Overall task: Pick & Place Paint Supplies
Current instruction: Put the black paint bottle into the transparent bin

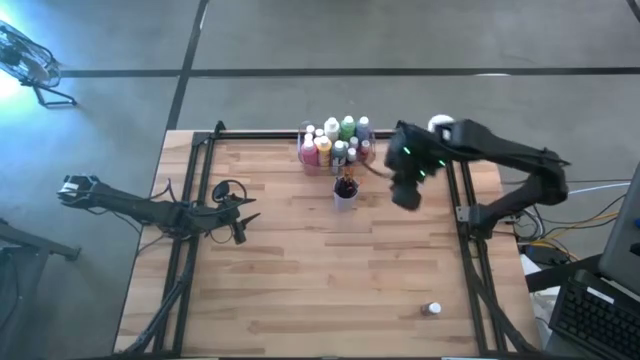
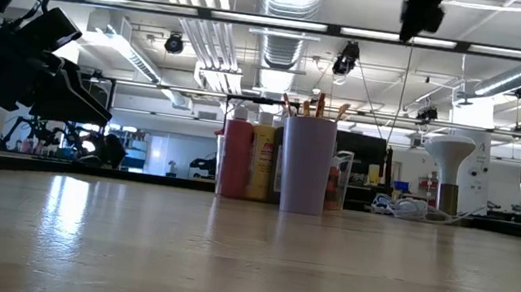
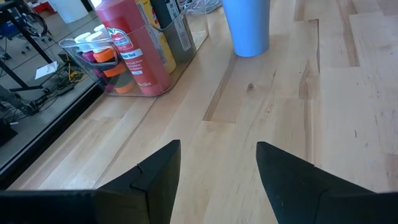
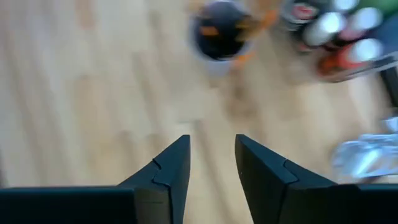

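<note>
While empty, right end effector (image 1: 406,196) hovers beside brush cup (image 1: 345,192).

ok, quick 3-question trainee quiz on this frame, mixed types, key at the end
1. True or false: the cup holding the brushes stands inside the clear bin with the paint bottles.
2. Multiple choice: the lone small bottle sits where? A) beside the cup B) near the table's front edge, right side C) under the left pincer.
3. Short answer: which pincer is up off the table beside the cup, and is it carrying anything?

Key:
1. False; the cup stands on the table just in front of the bin.
2. B.
3. The right pincer; nothing between its fingers. The left pincer waits low, open.
</note>
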Robot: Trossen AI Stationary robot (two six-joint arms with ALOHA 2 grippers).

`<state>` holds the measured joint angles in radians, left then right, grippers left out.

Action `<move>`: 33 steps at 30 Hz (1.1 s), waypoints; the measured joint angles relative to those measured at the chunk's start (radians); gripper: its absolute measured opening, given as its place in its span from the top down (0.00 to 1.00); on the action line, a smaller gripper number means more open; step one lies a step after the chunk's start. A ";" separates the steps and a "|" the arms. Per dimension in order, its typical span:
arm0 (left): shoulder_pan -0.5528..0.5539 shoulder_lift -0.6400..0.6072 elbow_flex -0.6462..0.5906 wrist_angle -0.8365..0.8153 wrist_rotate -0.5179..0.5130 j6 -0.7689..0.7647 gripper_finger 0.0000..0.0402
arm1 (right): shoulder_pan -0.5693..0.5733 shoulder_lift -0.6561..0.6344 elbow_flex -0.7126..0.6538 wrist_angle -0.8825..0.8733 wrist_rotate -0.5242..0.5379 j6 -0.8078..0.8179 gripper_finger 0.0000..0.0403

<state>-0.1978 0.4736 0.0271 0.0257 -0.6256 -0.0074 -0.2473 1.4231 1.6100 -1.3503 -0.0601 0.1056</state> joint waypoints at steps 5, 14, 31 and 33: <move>0.000 0.000 0.000 0.000 0.000 0.000 0.46 | 0.246 -0.099 -0.003 -0.004 0.027 0.250 0.73; 0.000 0.000 0.000 0.000 0.000 0.000 0.46 | 0.736 -0.077 -0.008 -0.004 0.206 0.735 0.71; 0.000 0.000 0.000 0.000 0.000 0.000 0.46 | 1.120 0.247 -0.010 -0.009 0.135 1.439 0.54; 0.000 0.000 0.000 0.000 0.000 0.000 0.46 | 1.120 0.268 -0.010 -0.029 0.118 1.463 0.53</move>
<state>-0.1979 0.4736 0.0270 0.0257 -0.6258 -0.0074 0.8730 1.6907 1.6005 -1.3797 0.0583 1.5687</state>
